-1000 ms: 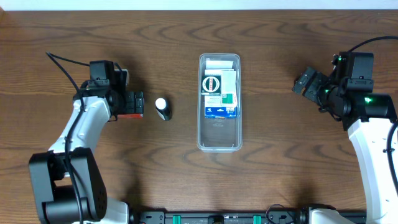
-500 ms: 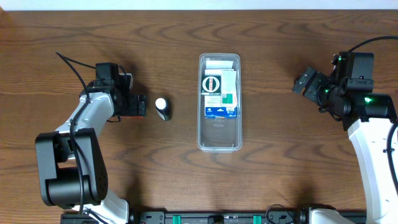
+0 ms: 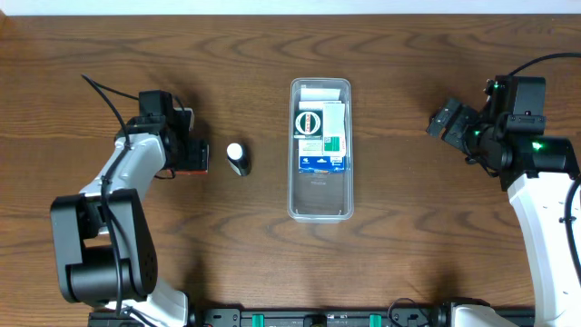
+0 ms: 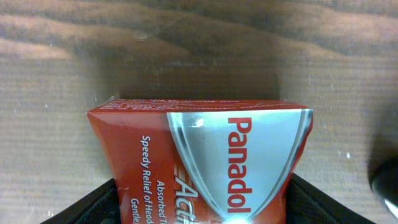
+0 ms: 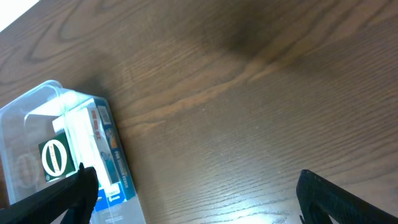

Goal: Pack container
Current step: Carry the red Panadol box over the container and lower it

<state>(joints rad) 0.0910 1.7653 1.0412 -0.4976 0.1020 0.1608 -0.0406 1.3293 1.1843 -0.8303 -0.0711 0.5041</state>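
Gripping a Panadol box, left jaws sit well apart from the container.

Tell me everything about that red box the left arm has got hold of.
The Panadol box is a red cardboard carton with a silver swoosh, red "Panadol" lettering and white small print. The left gripper pinches its sides, low over the wooden table; whether it touches the wood is unclear. It lies well left of the container, outside it.
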